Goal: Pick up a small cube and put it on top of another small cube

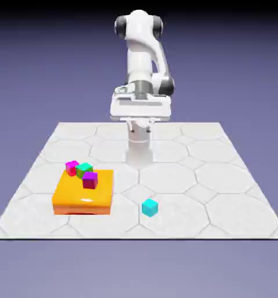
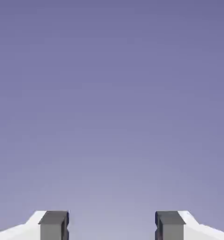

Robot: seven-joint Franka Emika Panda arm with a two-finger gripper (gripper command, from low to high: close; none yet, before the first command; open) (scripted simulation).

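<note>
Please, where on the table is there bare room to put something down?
The table is bare right of the cyan cube in the exterior view, and along that side. Another free patch lies between the cyan cube and the orange block. It is crowded on the block's far part, where magenta, green and purple cubes gather.

The orange block (image 1: pixel 84 192) looks glossy; the pale tabletop (image 1: pixel 170 195) seems smooth, perhaps stone.
</note>
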